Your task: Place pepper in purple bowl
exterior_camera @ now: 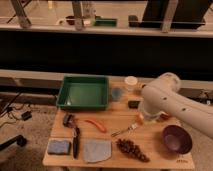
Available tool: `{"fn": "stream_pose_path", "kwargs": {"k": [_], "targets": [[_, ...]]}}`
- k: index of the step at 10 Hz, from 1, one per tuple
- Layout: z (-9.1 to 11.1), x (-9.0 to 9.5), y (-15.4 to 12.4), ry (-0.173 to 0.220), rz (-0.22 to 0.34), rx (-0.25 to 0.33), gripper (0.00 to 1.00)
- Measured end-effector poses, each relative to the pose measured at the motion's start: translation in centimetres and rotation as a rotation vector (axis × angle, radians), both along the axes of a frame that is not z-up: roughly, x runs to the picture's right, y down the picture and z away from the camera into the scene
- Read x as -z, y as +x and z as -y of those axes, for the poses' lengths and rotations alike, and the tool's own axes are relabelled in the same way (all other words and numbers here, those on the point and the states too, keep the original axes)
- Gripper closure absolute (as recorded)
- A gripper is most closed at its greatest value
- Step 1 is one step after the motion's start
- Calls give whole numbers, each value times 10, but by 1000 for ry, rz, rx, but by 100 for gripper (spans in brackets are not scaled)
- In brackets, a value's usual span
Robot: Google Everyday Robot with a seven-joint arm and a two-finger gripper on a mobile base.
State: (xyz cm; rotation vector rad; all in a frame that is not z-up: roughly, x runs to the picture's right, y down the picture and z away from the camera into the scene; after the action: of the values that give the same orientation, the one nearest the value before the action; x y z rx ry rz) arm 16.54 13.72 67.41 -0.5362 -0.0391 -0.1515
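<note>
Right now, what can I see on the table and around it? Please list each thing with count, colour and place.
table: 1, light wood, centre
tray: 1, green, back left
white cup: 1, white, back, right of tray
grey-blue cup: 1, grey-blue, beside tray
pepper: 1, orange-red, in front of tray
fork: 1, silver, right of pepper
purple bowl: 1, dark purple, front right
cloth: 1, grey, front edge
sponge: 1, blue, front left
black tool: 1, black, between sponge and cloth
arm: 1, white, from the right
gripper: 1, arm's lower end, above table's right middle
</note>
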Motion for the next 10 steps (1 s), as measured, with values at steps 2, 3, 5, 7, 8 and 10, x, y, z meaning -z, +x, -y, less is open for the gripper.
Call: {"fn": "stream_pose_path", "kwargs": {"k": [2, 3, 5, 7, 8, 10], "targets": [[-8, 2, -38, 1, 54, 62, 37], [-8, 2, -37, 1, 52, 61, 37], [-8, 2, -37, 1, 53, 61, 37], [-8, 2, -38, 1, 53, 61, 37], [-8, 2, -37, 1, 52, 60, 37], [-9, 2, -39, 0, 57, 62, 37]]}}
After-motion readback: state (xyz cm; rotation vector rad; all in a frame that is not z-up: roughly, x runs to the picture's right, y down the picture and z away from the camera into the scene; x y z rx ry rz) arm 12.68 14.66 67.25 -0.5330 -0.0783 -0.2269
